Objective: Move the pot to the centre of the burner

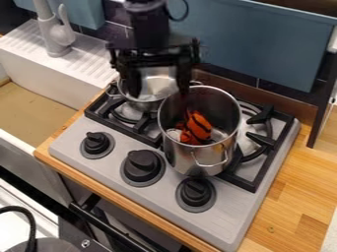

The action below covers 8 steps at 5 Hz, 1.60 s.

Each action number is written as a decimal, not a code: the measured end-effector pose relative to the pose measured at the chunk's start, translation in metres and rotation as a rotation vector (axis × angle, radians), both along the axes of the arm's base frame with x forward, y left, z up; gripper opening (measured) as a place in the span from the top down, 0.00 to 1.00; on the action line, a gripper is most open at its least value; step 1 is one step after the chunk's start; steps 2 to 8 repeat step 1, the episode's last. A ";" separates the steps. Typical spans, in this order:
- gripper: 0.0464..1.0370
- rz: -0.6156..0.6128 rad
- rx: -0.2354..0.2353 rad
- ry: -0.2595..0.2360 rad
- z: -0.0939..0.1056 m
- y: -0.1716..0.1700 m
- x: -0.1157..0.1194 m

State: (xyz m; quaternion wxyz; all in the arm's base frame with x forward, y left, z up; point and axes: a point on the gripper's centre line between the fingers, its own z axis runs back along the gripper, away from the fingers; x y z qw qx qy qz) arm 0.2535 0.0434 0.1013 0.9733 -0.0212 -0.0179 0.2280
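Camera view: Black jaws (156,86), spread wide and empty, apparently align above a tall round steel pot (186,158) before gripping.

Faucet (55,30), white sink (74,65), black knobs (142,166)

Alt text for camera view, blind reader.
A tall silver metal pot containing an orange-and-black object sits slightly right of centre on the right burner of a grey stove; a black gripper hangs, fingers apart, near its rim, a shallower silver pot behind.
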 end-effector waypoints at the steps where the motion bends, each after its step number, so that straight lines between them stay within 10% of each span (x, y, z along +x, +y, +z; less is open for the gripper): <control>1: 0.04 -0.002 -0.038 -0.020 0.014 0.003 0.002; 8: 0.04 -0.002 -0.038 -0.020 0.014 0.003 0.002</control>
